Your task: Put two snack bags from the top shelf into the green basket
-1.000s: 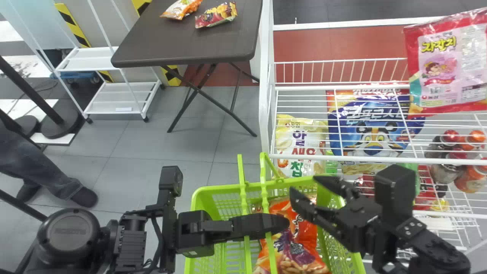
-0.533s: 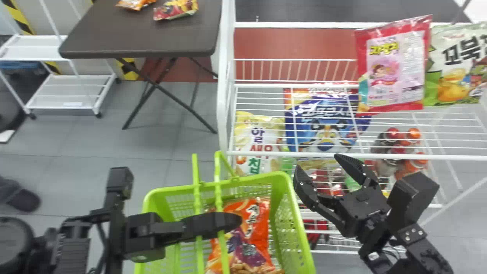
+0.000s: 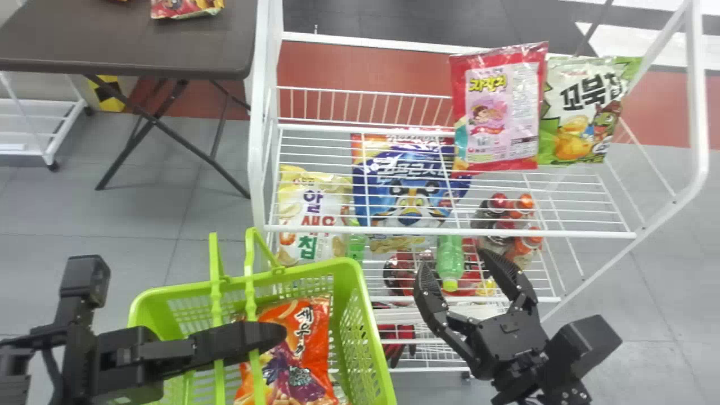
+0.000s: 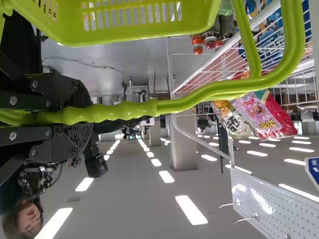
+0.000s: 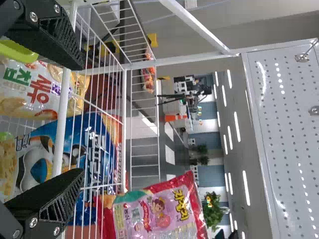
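Observation:
My left gripper (image 3: 264, 336) is closed around the handles of the green basket (image 3: 368, 315); the left wrist view shows the gripper (image 4: 82, 115) gripping a green handle (image 4: 129, 110). An orange snack bag (image 3: 304, 349) lies inside the basket. On the top shelf (image 3: 360, 229) a red-and-pink snack bag (image 3: 500, 112) stands upright beside a green-and-white snack bag (image 3: 582, 109). In front of the shelf, right of the basket, my right gripper (image 3: 455, 267) stands open and empty. In the right wrist view the gripper (image 5: 75, 119) has its fingers wide apart, with the red-and-pink bag (image 5: 159, 211) beyond them.
Lower in the rack are a yellow chip bag (image 3: 312, 214), a blue cereal bag (image 3: 408, 185), a green bottle (image 3: 450, 261) and several red-capped bottles (image 3: 509, 211). White posts (image 3: 257, 140) border the rack. A brown table (image 3: 185, 50) stands at the back left.
The head view has turned to the right, so basket, table and shelf sit farther left in it. My right gripper has moved from over the basket's right side to the right and its fingers have spread.

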